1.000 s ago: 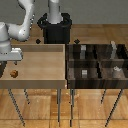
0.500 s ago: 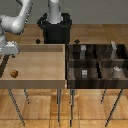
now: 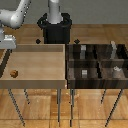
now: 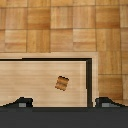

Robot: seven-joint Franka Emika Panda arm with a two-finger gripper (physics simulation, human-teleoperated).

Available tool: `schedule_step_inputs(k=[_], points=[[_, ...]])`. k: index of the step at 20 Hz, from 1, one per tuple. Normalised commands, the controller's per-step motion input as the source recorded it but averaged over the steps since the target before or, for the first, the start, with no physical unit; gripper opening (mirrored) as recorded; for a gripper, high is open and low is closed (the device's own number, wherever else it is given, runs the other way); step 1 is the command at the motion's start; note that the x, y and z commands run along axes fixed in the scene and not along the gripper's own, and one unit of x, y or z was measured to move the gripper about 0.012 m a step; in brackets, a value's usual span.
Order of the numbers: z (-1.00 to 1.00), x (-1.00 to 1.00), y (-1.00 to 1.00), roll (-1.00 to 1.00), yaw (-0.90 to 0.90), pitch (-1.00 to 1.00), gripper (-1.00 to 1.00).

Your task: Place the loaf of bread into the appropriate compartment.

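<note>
The arm (image 3: 17, 15) bends from its dark base (image 3: 55, 27) toward the exterior view's left, its wrist cut by the frame edge. The light-tan bin (image 3: 35, 52) holds the loaf of bread (image 3: 14, 73) near its left wall, with bare floor around it. The dark divided bin (image 3: 97, 62) stands just beside, at right. The tool (image 4: 60, 102) hangs above the loaf, fingers wide apart, holding nothing; only the tips show.
</note>
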Motion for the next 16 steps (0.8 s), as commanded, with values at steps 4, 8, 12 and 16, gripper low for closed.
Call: schedule_step_inputs(k=[4, 8, 12, 16], points=[[-0.06, -1.0, 0.0, 0.0, 0.0, 0.0, 1.0], [-0.75, 0.0, 0.0, 0.0, 0.0, 0.0, 1.0], [-1.0, 0.0, 0.0, 0.0, 0.0, 0.0, 1.0], [-1.0, 0.0, -0.05, 0.0, 0.0, 0.0, 1.0]])
